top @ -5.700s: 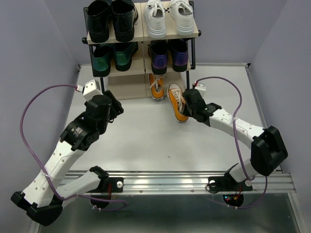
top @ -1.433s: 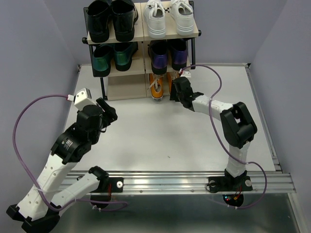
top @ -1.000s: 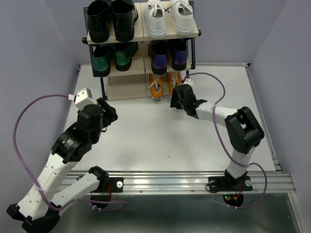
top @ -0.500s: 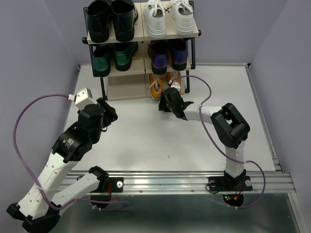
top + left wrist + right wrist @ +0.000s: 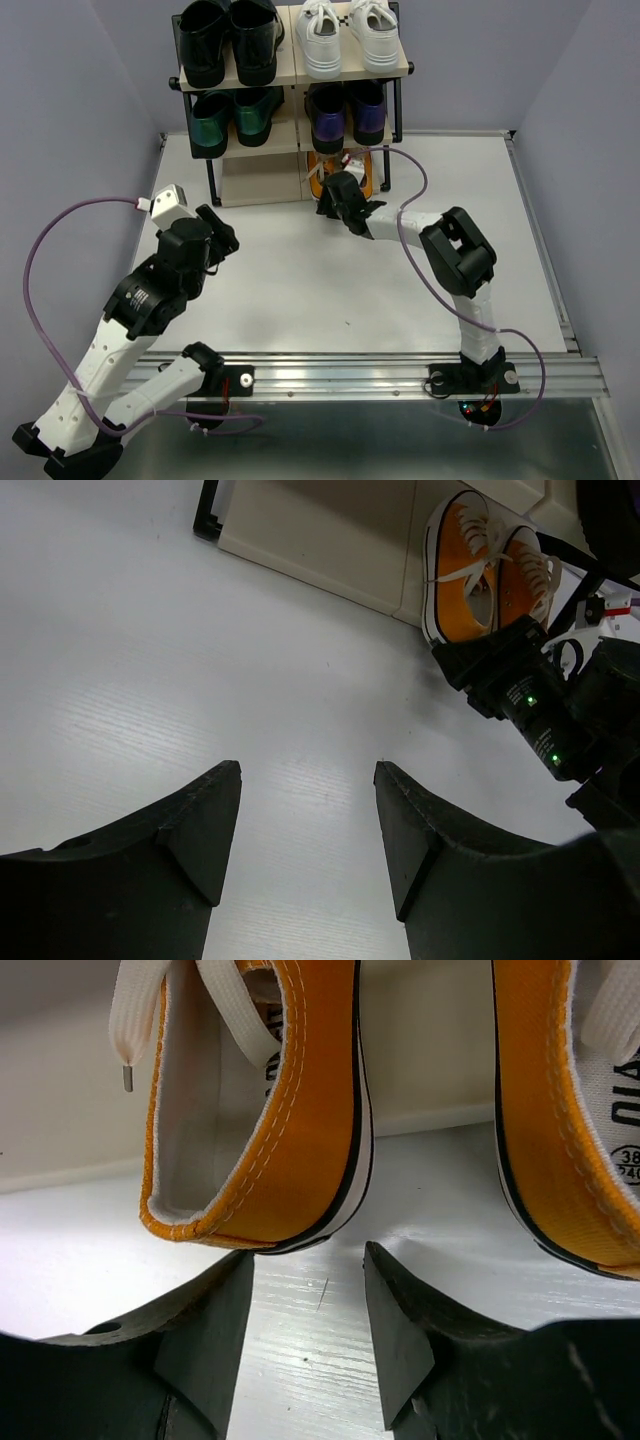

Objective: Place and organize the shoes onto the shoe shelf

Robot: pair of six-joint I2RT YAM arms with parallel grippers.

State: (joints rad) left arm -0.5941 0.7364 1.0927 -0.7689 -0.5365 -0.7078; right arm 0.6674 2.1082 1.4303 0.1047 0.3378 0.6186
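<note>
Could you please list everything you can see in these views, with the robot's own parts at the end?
shoe shelf: one, black frame with beige boards, far edge of the table
black shoes: one pair, shiny black, top tier, left
white sneakers: one pair, white, top tier, right
green shoes: one pair, metallic green, middle tier, left
purple loafers: one pair, glossy purple, middle tier, right
orange sneakers: one pair, orange with white laces, bottom level, right
table: one, white, under everything
left pincer: one, black, open, over bare table
right pincer: one, black, open, at the orange sneakers' heels
</note>
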